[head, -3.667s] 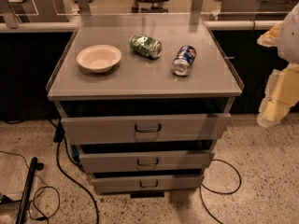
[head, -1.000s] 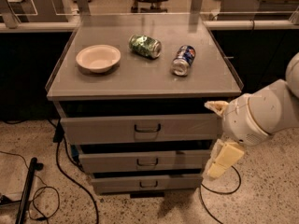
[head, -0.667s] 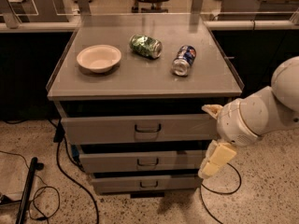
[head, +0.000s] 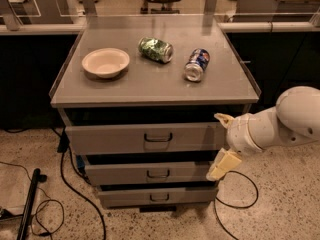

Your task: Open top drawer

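Note:
The top drawer [head: 110,139] is the widest grey drawer, just under the cabinet top, with a dark loop handle [head: 158,137] at its centre. A dark gap shows above its front. My gripper [head: 222,142] is at the right end of the drawer front, well to the right of the handle. Its two cream fingers [head: 223,165] stand apart, one above and one below, with nothing between them. The white arm reaches in from the right.
On the cabinet top [head: 150,86] lie a cream bowl [head: 105,62], a green can [head: 155,49] and a blue can [head: 196,64], both cans on their sides. Two narrower drawers [head: 120,174] sit below. Cables [head: 75,184] and a dark pole [head: 30,204] lie on the floor at left.
My arm has come in from the right and moved left, bringing the gripper to the right end of the top drawer front. The drawers and tabletop objects have not moved.

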Controlling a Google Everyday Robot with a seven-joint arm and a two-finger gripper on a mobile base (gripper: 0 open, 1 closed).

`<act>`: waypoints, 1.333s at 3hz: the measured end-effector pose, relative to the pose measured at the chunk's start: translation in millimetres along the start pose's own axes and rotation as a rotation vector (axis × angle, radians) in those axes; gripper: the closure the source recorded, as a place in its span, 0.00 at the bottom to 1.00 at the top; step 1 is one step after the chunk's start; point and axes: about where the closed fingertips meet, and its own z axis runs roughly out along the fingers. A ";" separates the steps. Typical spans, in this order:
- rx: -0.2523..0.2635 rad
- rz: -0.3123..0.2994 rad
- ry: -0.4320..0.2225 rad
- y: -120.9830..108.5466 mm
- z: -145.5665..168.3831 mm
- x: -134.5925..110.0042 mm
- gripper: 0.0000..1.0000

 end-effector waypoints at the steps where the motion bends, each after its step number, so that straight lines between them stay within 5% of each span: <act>1: 0.000 0.000 0.000 0.0 0.0 0.0 0.00; 4: 0.008 0.001 -0.054 -26.6 41.2 1.8 0.00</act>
